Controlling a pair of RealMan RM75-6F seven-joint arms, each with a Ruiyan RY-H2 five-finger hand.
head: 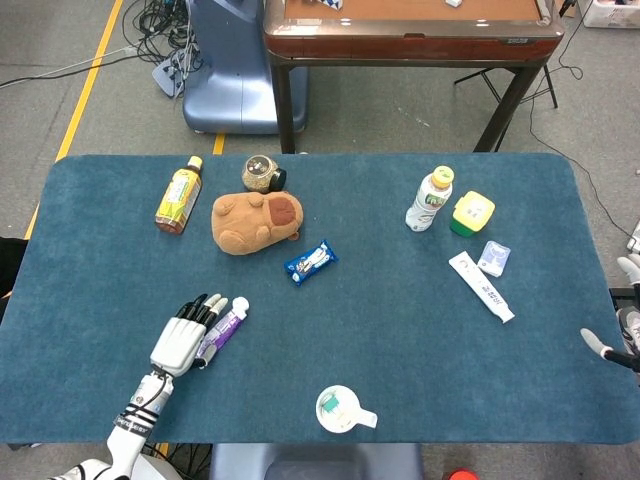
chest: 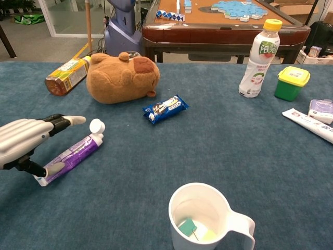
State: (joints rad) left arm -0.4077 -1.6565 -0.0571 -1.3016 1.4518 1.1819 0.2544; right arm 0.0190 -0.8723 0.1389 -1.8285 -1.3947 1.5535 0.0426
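A purple tube with a white cap (head: 226, 324) (chest: 73, 152) lies on the blue table cloth (head: 400, 340) at the front left. My left hand (head: 181, 341) (chest: 23, 137) lies over its tail end with the fingers stretched flat and apart. The thumb touches the tube's side near the tail. My right hand (head: 625, 330) shows only partly at the table's right edge, with its fingers apart and nothing in it. The chest view does not show it.
A brown plush animal (head: 255, 220), a tea bottle (head: 178, 195) and a small jar (head: 262, 173) stand at the back left. A blue snack pack (head: 311, 262) lies mid-table, a white mug (head: 340, 408) at the front. At the right are a water bottle (head: 428, 200), green-yellow box (head: 472, 212), white tube (head: 481, 286).
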